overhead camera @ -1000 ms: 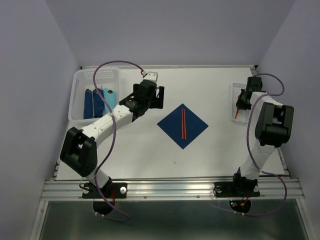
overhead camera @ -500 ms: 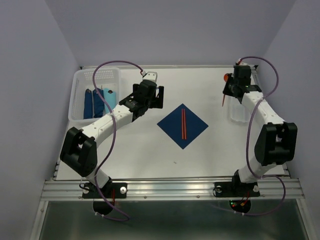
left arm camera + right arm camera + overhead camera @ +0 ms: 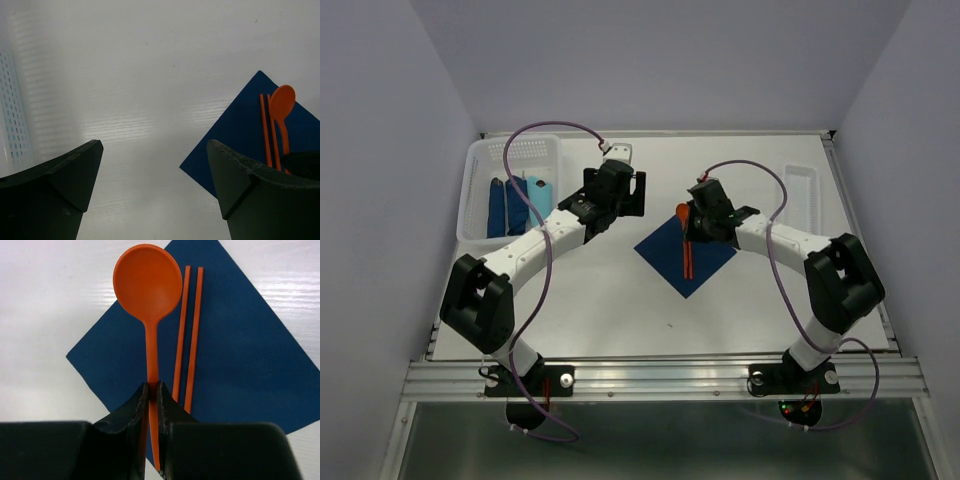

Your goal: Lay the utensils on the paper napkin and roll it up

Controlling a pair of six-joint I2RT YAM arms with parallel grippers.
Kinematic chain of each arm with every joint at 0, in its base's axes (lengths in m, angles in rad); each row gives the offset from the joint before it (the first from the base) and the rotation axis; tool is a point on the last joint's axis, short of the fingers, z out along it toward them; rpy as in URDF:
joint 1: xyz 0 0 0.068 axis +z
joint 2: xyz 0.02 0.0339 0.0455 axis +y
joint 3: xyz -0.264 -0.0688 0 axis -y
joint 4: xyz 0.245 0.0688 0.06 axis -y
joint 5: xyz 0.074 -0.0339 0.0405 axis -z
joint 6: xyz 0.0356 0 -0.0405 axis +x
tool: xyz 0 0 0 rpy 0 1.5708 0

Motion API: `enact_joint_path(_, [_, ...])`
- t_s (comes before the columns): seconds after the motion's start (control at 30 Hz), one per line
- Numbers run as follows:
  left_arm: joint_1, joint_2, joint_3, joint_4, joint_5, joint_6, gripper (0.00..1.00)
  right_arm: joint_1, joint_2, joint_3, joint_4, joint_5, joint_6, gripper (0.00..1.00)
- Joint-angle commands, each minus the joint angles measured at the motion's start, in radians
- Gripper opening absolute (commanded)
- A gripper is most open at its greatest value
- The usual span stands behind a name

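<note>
Right hand [image 3: 153,388] grips the orange spoon [image 3: 147,280], bowl pointing forward, parallel to chopsticks [image 3: 195,330].

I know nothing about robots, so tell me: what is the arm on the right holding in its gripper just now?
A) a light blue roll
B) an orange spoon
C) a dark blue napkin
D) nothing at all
B: the right wrist view shows the right gripper shut on the thin handle of the orange spoon, beside two orange sticks that lie on the paper napkin.
</note>
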Motion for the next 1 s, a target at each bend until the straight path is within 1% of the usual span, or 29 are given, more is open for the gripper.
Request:
enact_joint_path(0.0, [-0.001,-0.057,0.002,0.007,-0.043,-0.01,0.99,0.015,0.037,0.034,0.087,0.059,0.073,0.01])
enact_joint_path(0.4, [-0.001,-0.046,-0.006,0.013,-0.033,-0.007,0.99,0.034,0.124,0.059,0.103,0.066,0.101,0.01])
enact_joint_path(0.97, [-0.001,-0.046,-0.009,0.015,-0.033,-0.007,0.99,0.043,0.115,0.039,0.096,0.084,0.09,0.01])
